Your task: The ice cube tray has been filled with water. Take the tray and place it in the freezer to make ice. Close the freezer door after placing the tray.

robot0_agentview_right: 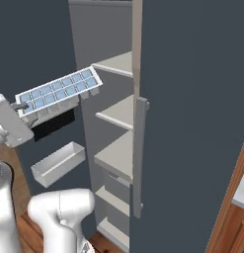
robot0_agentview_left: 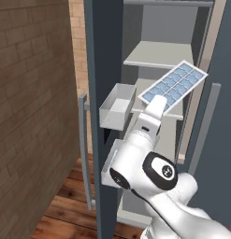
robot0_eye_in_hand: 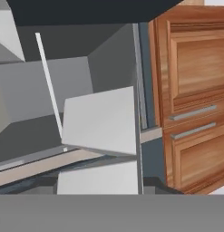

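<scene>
Ice cube tray (robot0_agentview_left: pixel 174 85) held before freezer (robot0_agentview_left: pixel 156 56) shelves

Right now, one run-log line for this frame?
phase: carrying to freezer | gripper: shut on long white plastic ice cube tray, tilted | tall dark blue-grey freezer: open | freezer door: open | tray not yet shelved

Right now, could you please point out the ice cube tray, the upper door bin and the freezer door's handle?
ice cube tray (robot0_agentview_right: pixel 59 91): right base view, middle of its cells.
upper door bin (robot0_agentview_left: pixel 118 106): left base view, its inside.
freezer door handle (robot0_agentview_left: pixel 84 154): left base view, mid-bar.
</scene>
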Motion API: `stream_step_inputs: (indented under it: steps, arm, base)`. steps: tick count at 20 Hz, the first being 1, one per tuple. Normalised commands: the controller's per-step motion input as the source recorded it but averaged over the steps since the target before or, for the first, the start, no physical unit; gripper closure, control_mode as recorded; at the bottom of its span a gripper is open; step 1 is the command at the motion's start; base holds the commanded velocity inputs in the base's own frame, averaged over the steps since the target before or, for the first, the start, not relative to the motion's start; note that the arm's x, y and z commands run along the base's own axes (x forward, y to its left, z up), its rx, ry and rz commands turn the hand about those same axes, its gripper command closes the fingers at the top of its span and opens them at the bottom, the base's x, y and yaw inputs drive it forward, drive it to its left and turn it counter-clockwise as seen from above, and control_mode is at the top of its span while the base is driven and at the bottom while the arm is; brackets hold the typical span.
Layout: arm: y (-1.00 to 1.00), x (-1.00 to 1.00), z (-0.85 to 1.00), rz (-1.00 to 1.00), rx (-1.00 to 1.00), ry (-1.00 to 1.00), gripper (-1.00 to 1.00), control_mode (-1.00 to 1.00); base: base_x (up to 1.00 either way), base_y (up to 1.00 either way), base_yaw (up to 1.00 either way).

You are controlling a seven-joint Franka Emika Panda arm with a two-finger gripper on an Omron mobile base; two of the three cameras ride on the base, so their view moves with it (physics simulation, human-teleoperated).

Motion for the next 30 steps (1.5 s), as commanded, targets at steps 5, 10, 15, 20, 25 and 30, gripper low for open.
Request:
stream_step_inputs:
  steps: [5, 10, 15, 20, 25, 30]
  arm:
    - [-0.2, 0.45, 0.0, 0.0, 0.0, 0.0, 1.0, -1.0]
    - [-0.28, 0.46, 0.0, 0.02, -0.04, 0.01, 1.0, -1.0]
    - [-0.28, 0.48, 0.0, 0.11, -0.01, 0.12, 1.0, -1.0]
    - [-0.27, 0.53, 0.0, 0.17, 0.0, 0.11, 1.0, -1.0]
    - [-0.16, 0.46, 0.0, 0.1, -0.02, 0.0, 1.0, -1.0]
    - [-0.07, 0.43, 0.0, 0.05, 0.0, 0.0, 1.0, -1.0]
  base:
    - [0.0, 0.0, 0.0]
    - [0.0, 0.0, 0.0]
    - [0.0, 0.0, 0.0]
    - [0.0, 0.0, 0.0]
    - [0.0, 0.0, 0.0]
    - [0.0, 0.0, 0.0]
